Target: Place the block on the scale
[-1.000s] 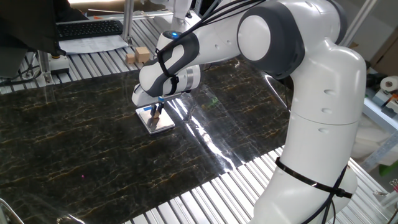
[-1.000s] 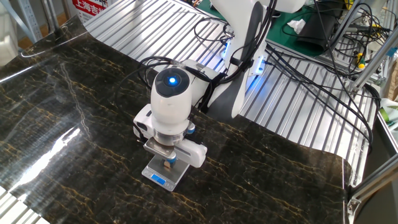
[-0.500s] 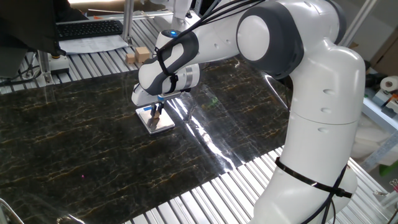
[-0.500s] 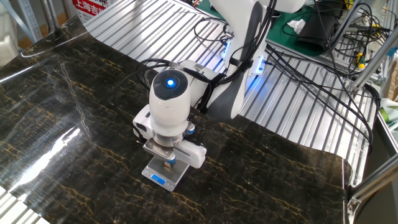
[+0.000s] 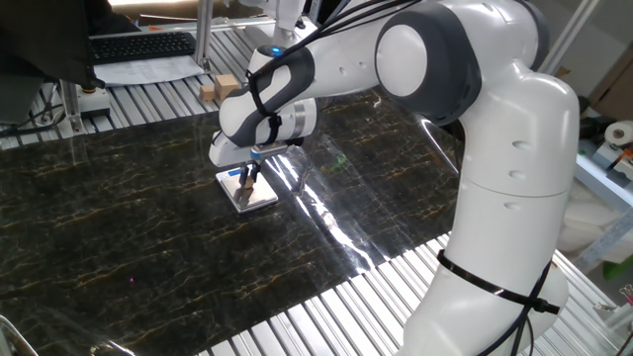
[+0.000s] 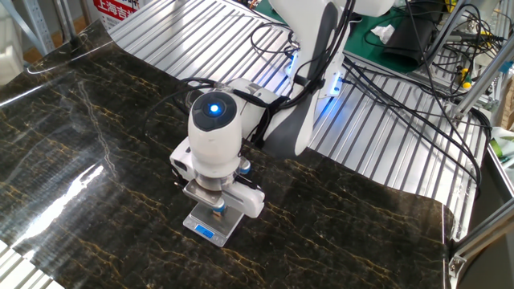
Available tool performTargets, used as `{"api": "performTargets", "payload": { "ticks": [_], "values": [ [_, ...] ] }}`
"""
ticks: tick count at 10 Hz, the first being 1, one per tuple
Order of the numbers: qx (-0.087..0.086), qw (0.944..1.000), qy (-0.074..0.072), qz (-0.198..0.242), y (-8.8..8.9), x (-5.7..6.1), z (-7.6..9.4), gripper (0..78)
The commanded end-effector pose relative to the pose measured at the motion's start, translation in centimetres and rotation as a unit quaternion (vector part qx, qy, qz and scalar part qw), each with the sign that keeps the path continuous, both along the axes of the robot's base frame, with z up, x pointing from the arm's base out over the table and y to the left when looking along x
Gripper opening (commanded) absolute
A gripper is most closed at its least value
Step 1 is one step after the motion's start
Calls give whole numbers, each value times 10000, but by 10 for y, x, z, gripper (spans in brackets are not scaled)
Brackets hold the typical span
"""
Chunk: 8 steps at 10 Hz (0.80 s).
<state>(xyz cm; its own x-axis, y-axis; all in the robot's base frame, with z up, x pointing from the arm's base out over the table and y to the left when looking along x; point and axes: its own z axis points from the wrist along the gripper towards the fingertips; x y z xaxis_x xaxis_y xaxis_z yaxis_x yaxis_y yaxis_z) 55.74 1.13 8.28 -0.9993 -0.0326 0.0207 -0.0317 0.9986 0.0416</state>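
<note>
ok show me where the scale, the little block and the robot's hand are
scale point(image 6: 210, 227), the other fixed view, on its plate near the blue strip.
block point(image 6: 218, 213), the other fixed view, on its visible face between the fingers.
hand point(image 5: 248, 181), one fixed view, between the fingertips.

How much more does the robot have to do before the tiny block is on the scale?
Nearly finished. The gripper is right above the flat silver-white scale with the blue strip, with the tiny tan wooden block between its fingers. Whether the block touches the plate is unclear. Left to do: let go and lift away.

Pincer point(image 6: 217, 212) with block point(image 6: 218, 213) above scale point(image 6: 210, 228)
</note>
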Motion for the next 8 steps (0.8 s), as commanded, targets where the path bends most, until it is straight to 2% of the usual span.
{"api": "performTargets", "payload": {
  "ticks": [1,8],
  "values": [
    [11,9999,155,-26,1,2,0,11],
    [-26,9997,225,-71,2,3,-1,11]
  ]
}}
